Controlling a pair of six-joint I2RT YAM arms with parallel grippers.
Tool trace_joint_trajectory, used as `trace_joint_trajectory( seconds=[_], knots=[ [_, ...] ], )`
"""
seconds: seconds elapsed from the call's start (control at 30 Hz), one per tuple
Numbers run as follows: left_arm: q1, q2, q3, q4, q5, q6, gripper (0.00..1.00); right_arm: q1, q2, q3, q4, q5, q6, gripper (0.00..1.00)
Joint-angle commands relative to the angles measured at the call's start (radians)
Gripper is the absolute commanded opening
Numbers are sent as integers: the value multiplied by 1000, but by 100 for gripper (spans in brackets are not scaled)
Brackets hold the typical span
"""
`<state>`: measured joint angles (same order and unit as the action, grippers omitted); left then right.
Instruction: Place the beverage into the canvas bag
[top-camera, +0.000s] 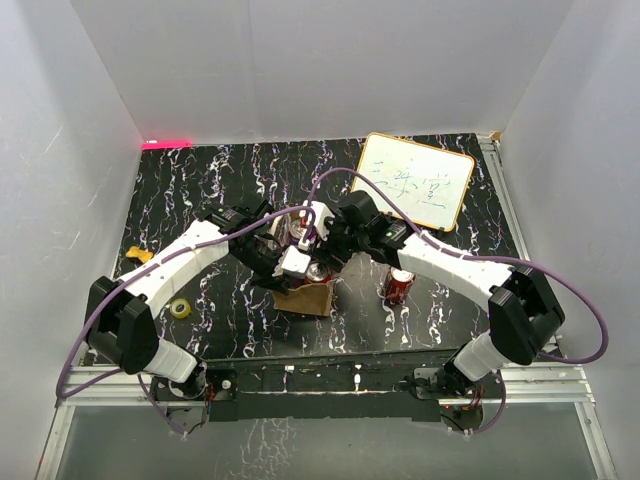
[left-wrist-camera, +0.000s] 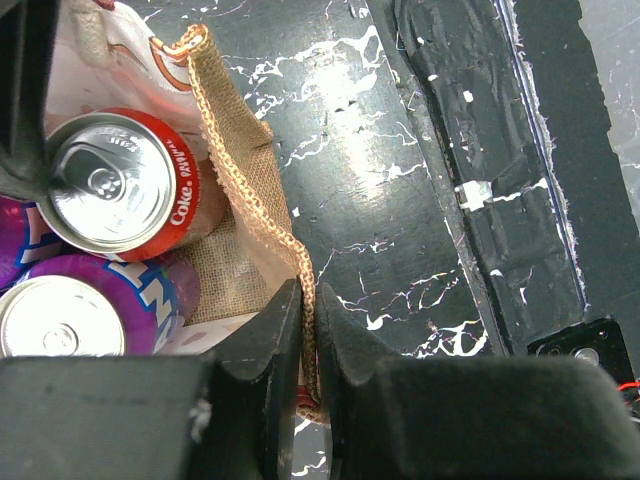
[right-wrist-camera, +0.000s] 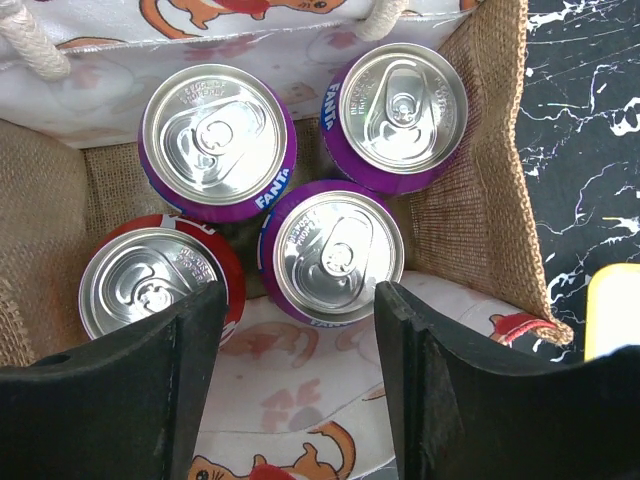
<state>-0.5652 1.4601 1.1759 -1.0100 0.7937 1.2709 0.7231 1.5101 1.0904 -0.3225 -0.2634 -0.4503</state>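
Four cans stand close together inside the canvas bag (right-wrist-camera: 480, 180). Three are purple, and you can read "FANTA" on their sides. The fourth is a red can (left-wrist-camera: 115, 180) with "Coke" written in white near its rim. Tiny letters are pressed into the silver tops, but they are too small to read.

The bag is brown and rough outside. Inside it is white with orange cartoon animals, and it has pale rope handles (right-wrist-camera: 35, 45). It sits on the black tabletop (top-camera: 200, 190) with white streaks, between the two arms.

The right gripper (right-wrist-camera: 300, 290) reaches down into the bag. Its two black fingers are open on either side of the middle Fanta can (right-wrist-camera: 335, 255), which touches the cans around it.

The left gripper (left-wrist-camera: 308, 295) is squeezed almost fully together. It pinches the woven top edge of the bag between its fingers.

One more red can (top-camera: 400, 285) stands on the tabletop to the right of the bag. A whiteboard (top-camera: 415, 180) lies farther back with blue scribbles that cannot be read. A little yellow roll (top-camera: 180, 308) lies off to the left.
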Motion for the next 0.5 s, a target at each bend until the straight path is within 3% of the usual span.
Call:
trace_joint_trajectory(
  seconds=[0.0,0.2,0.47],
  knots=[
    [-6,-28,-15,-36,45,3,10,14,9,29,-68,-13,-12,66],
    [-6,-35,-18,-35,47,2,10,14,6,37,-62,24,-10,69],
    [-7,-34,-14,-36,52,2,10,14,-7,99,-95,-40,15,71]
  ],
)
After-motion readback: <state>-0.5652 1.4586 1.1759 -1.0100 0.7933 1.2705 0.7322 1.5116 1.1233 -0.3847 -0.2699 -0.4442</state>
